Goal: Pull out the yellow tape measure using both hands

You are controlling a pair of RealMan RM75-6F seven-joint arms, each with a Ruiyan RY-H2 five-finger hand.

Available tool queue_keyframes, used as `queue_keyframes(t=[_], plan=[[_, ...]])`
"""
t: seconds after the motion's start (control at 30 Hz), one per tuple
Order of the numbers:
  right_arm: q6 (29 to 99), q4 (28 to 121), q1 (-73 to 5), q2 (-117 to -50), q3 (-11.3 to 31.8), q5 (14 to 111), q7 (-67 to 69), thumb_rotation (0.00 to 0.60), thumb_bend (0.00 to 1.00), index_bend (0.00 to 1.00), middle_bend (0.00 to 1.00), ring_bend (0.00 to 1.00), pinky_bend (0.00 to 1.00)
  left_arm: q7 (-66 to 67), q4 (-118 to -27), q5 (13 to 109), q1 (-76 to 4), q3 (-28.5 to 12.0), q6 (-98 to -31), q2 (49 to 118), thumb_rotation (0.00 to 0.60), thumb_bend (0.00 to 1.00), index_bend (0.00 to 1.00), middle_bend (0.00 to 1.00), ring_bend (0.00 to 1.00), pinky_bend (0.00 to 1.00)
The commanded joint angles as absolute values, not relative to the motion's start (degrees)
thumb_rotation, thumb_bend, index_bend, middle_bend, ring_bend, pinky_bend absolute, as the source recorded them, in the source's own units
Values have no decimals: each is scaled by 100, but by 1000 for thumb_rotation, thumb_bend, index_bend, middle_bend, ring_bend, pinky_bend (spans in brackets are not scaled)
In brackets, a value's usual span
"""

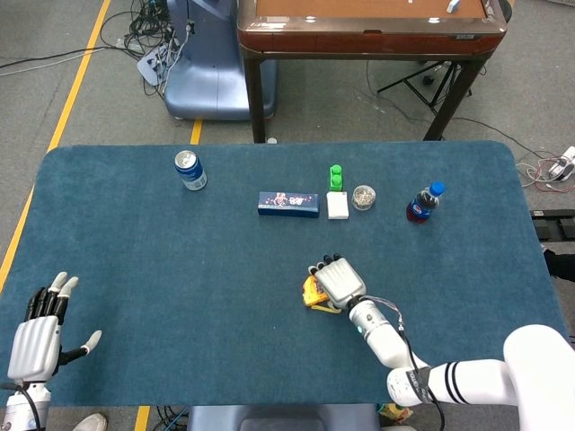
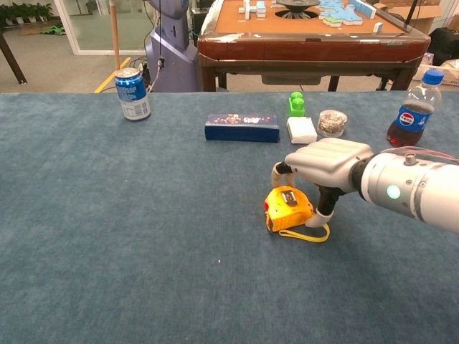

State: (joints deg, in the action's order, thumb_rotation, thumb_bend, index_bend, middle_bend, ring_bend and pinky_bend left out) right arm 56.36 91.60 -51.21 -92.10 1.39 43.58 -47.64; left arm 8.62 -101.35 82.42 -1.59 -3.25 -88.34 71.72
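The yellow tape measure point(image 1: 312, 293) point(image 2: 287, 209) lies on the blue table a little right of centre, its yellow wrist strap point(image 2: 310, 235) looped on the cloth in front. My right hand point(image 1: 340, 281) point(image 2: 326, 161) arches over it from the right. The thumb presses its right side and the fingers point(image 2: 277, 172) reach down behind its far left corner, so the case is held between them. In the head view the hand covers part of the case. My left hand point(image 1: 36, 337) hovers at the table's near left corner, fingers apart, holding nothing; the chest view does not show it.
Across the far half of the table stand a blue can point(image 1: 190, 170) point(image 2: 133, 93), a dark blue box point(image 1: 288, 204) point(image 2: 242, 127), a green block point(image 2: 296, 104), a white box point(image 2: 301, 130), a small jar point(image 2: 332, 122) and a cola bottle point(image 1: 422, 203) point(image 2: 412, 107).
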Motion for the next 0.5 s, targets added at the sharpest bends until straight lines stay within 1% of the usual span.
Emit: queue_keyframes(t=[0.03,0.27,0.5], plan=[[5627,9112,-5150,-9257,167,4429,-4737,600,273,266,335,197,220,859,-10135,8234,-147,-326,-8849,7162,600,189,83,0,0,0],[5481,9102,-5261,-9317,153,4456,-4802,600,272,266,325,199,220,843,-10153,8210,-94,-312,-8898,7131,600,188,83,0,0,0],[5520,9202,-5281,-9297,67,4458,-4899,600,273,266,325,200,220,808,-10141,8213,-73,-309,-8915,7116,600,189,83,0,0,0]])
